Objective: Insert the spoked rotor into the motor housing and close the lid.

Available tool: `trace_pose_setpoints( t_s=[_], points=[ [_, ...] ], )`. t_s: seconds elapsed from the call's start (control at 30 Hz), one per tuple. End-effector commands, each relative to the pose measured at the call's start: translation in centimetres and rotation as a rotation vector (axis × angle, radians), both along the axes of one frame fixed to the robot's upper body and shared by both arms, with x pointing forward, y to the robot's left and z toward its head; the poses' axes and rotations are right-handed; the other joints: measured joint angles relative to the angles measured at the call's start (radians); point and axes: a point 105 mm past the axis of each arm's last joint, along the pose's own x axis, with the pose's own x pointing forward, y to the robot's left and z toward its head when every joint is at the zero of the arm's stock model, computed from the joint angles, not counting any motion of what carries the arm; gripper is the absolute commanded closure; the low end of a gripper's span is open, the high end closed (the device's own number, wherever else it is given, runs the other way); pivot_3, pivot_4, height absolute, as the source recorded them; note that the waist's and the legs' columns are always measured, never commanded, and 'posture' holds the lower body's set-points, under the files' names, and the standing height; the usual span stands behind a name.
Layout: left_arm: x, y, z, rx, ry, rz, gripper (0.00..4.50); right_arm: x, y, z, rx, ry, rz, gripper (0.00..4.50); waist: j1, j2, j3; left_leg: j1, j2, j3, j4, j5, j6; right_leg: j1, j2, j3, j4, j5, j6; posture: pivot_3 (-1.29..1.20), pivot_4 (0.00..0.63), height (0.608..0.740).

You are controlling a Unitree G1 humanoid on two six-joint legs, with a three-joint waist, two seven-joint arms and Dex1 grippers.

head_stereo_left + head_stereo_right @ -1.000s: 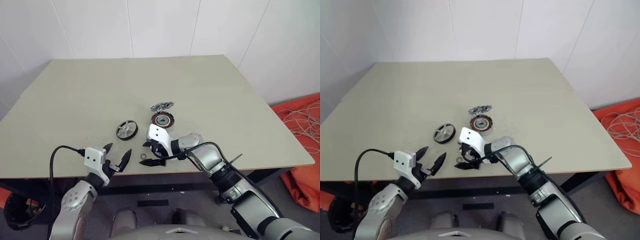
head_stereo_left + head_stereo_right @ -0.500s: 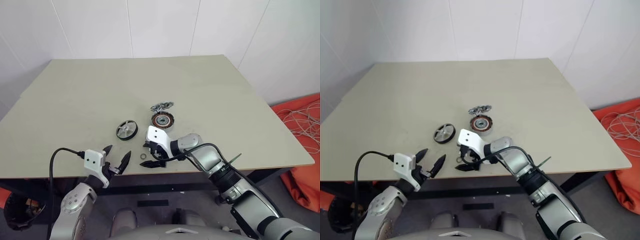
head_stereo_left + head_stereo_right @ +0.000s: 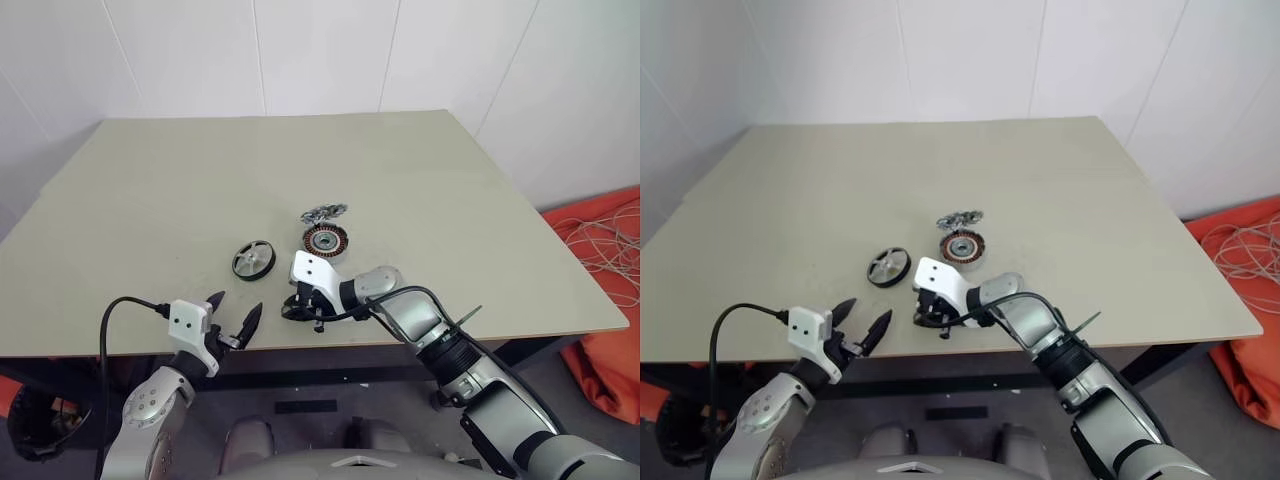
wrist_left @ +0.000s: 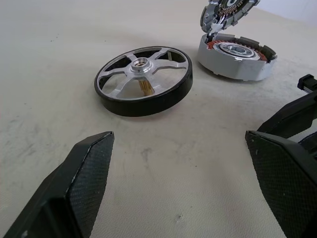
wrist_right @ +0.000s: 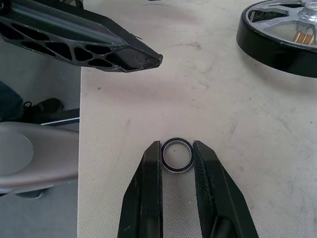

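Fingers point(image 5: 148, 198) of your right end effector point(image 5: 177, 157) are pinched on the small dark ring point(image 5: 177, 154), one on each side of it, and the ring lies flat on the table point(image 3: 180, 190) between their tips. From the head views you can see that same end effector point(image 3: 297, 310) angled down and across toward your left, low over the table's near edge, just in front of the motor housing point(image 3: 325, 239).

Your left end effector point(image 3: 232, 318) hangs at the near edge of the table, well to the left of the right one, with its two fingers spread wide and nothing between them. In its wrist view the fingers point(image 4: 91, 163) frame bare table surface.

Look at the spoked rotor point(image 3: 253, 259): it sits flat on the table, black rim down, silver spokes and hub facing up, left of the housing and apart from it. It sits just beyond your left end effector and neither end effector touches it. In the right wrist view its rim point(image 5: 277, 37) shows beyond the ring.

The housing stands upright with its copper windings exposed. The lid point(image 3: 324, 211) is just behind it, on the far side, tilted up; the left wrist view point(image 4: 229, 11) shows it leaning over the housing's far edge point(image 4: 237, 55).
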Motion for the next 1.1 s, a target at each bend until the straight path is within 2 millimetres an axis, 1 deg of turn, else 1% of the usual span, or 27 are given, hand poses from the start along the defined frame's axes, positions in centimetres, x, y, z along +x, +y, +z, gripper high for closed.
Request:
trace_pose_setpoints(
  t_s=[0.03,0.1,0.2,0.37,0.5,0.73,0.83,1.1],
  points=[
    [0.4,-0.4,1.3,0.006,-0.056,-0.012,0.0,0.4,0.4,1.4,0.028,-0.049,0.006,3.94,0.0,0.0,0.0,0.0,0.0,0.0,0.0,0.0,0.0,0.0,0.0,0.0,0.0,0.0,0.0,0.0,0.0,0.74],
    [0.5,-0.4,1.3,0.006,-0.056,-0.013,0.0,0.7,0.3,1.9,0.046,-0.069,-0.001,3.94,0.0,0.0,0.0,0.0,0.0,0.0,0.0,0.0,0.0,0.0,0.0,0.0,0.0,0.0,0.0,0.0,0.0,0.74],
    [0.5,-0.5,1.4,0.006,-0.056,-0.018,0.0,1.3,-0.1,3.3,0.086,-0.095,-0.027,3.94,0.0,0.0,0.0,0.0,0.0,0.0,0.0,0.0,0.0,0.0,0.0,0.0,0.0,0.0,0.0,0.0,0.0,0.74],
    [0.6,-0.5,1.4,0.004,-0.051,-0.021,0.0,2.4,-0.7,4.6,0.114,-0.135,-0.096,3.94,0.0,0.0,0.0,0.0,0.0,0.0,0.0,0.0,0.0,0.0,0.0,0.0,0.0,0.0,0.0,0.0,0.0,0.74],
    [0.8,-0.4,1.3,0.012,-0.045,-0.024,0.0,4.1,-1.2,5.4,0.133,-0.173,-0.206,3.94,0.0,0.0,0.0,0.0,0.0,0.0,0.0,0.0,0.0,0.0,0.0,0.0,0.0,0.0,-0.001,0.0,0.0,0.74],
    [0.9,-0.2,1.0,0.017,-0.035,-0.024,0.0,6.8,-2.1,5.7,0.112,-0.227,-0.355,3.94,-0.001,0.0,0.0,0.002,0.0,0.0,0.0,0.001,-0.001,0.0,0.0,0.0,0.001,0.001,-0.001,0.0,0.0,0.74],
    [0.8,-0.2,1.0,0.017,-0.034,-0.021,0.0,7.7,-2.5,5.6,0.104,-0.226,-0.407,3.94,-0.001,0.0,0.0,0.002,0.0,0.0,0.0,0.001,-0.001,-0.001,0.0,0.0,0.001,0.003,-0.005,0.0,0.0,0.74],
    [0.8,-0.4,1.4,0.004,-0.039,-0.012,0.0,9.3,-3.9,5.0,0.073,-0.221,-0.5,3.94,-0.001,0.0,0.0,0.001,0.0,0.0,0.0,0.001,-0.001,-0.002,0.0,0.0,0.001,0.003,-0.006,0.0,0.0,0.74]
  ],
)
